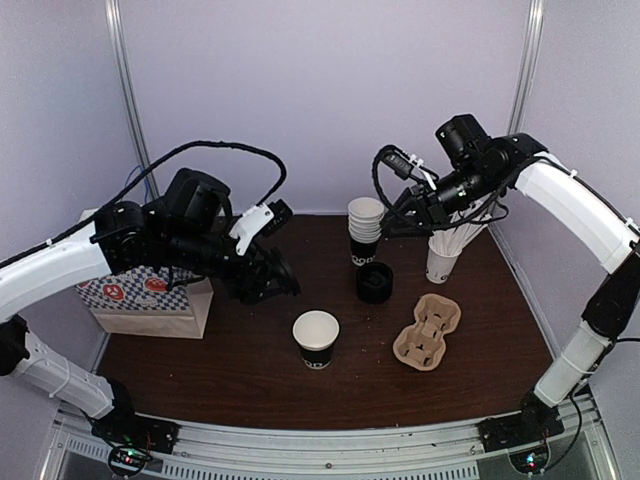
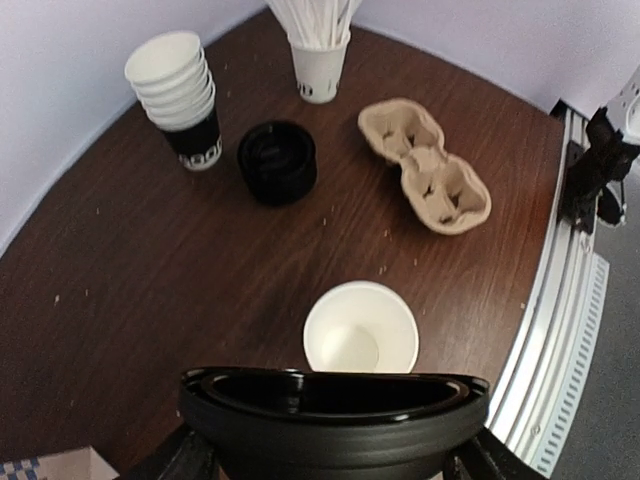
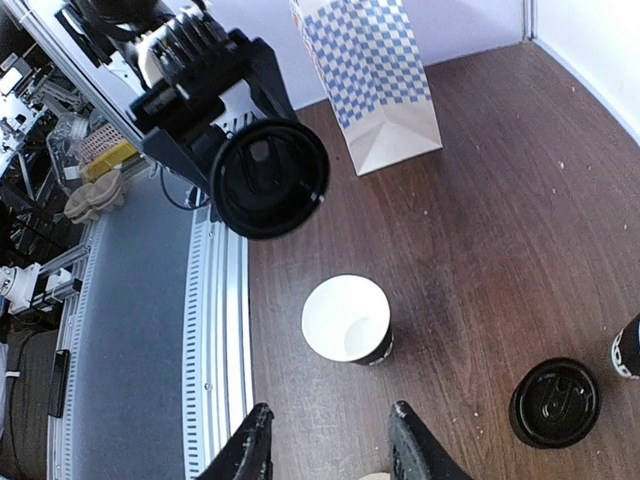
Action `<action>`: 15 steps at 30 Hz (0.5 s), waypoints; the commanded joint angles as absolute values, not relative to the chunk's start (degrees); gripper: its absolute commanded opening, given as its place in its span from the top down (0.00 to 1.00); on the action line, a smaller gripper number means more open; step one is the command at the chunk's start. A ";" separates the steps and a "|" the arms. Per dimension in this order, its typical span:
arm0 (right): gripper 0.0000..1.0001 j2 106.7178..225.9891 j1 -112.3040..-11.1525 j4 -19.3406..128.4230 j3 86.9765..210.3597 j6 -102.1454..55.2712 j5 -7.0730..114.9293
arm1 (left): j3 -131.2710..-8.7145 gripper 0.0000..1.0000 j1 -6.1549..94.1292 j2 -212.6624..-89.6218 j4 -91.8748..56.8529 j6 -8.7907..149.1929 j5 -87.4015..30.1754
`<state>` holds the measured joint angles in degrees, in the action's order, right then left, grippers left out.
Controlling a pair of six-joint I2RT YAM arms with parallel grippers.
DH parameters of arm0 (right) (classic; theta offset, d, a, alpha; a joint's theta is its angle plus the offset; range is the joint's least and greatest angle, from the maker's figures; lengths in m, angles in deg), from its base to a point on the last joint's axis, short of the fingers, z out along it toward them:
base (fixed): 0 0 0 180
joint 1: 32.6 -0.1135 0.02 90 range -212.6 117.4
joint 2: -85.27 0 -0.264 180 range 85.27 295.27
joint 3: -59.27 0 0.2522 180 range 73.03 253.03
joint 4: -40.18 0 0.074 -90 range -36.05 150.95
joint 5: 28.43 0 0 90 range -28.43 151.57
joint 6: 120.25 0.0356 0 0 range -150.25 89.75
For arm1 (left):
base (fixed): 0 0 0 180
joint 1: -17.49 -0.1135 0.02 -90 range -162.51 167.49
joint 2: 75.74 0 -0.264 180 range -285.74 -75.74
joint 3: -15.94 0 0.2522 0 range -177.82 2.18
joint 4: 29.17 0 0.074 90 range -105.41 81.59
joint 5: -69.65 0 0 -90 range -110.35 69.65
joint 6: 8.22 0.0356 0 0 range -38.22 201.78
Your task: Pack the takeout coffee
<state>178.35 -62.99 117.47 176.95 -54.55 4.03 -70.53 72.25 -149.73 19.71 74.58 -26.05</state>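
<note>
While the cup [image 1: 316,338] stands upright and uncovered near the middle of the surface [image 1: 230,375], with its white interior showing, the step in hand is judged to be lidding it. The sip lid [image 3: 270,178] is clamped in the left end effector [image 1: 268,278], raised clear of the surface.

To do this step well:
- Centre the lid over the cup mouth before any descent.
- Bring the lid level so the whole rim meets at once, then press straight down. An off-centre or tilted push would likely tip or crush a light paper cup that nothing steadies.
- Release only once the lid has seated all round.

The right end effector [image 3: 335,445] has its fingers parted with nothing between them. It could brace the cup wall, but it is well apart from the cup, up beside the stack of spare cups [image 1: 365,228].

Relative to the left end effector, the cup lies lower, toward the robot's right and the near edge. In the left wrist view its mouth shows just beyond the lid's front edge, not touching it. The lid is therefore not yet over the cup.

Farther out stand the short stack of bare lids [image 1: 374,282], the pulp carrier [image 1: 428,330], the cup of straws [image 1: 443,258] and, at the left, the paper bag [image 1: 150,300].
</note>
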 commanded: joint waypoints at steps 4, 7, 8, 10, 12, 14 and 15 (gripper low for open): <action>0.60 176.43 -62.20 112.40 168.73 -55.52 7.69 | -77.17 0.32 72.40 -155.61 54.80 72.19 -19.18; 0.60 176.12 -62.22 111.89 167.65 -55.39 7.65 | -75.56 0.31 72.41 -159.70 58.48 70.96 -20.29; 0.60 176.08 -62.22 111.79 167.49 -55.32 7.69 | -74.93 0.31 72.40 -161.51 59.16 70.58 -20.34; 0.60 176.07 -62.21 111.70 167.35 -55.23 7.86 | -73.60 0.31 72.37 -164.80 60.00 70.17 -22.40; 0.60 175.93 -62.22 111.65 166.92 -55.23 7.79 | -72.66 0.31 72.34 -168.37 60.61 70.00 -22.45; 0.60 175.45 -62.22 111.41 166.17 -55.28 7.90 | -71.59 0.30 72.27 -170.25 59.29 69.92 -22.89; 0.60 175.24 -62.22 111.16 165.74 -55.30 8.05 | -70.69 0.29 72.14 -170.90 57.75 69.93 -23.69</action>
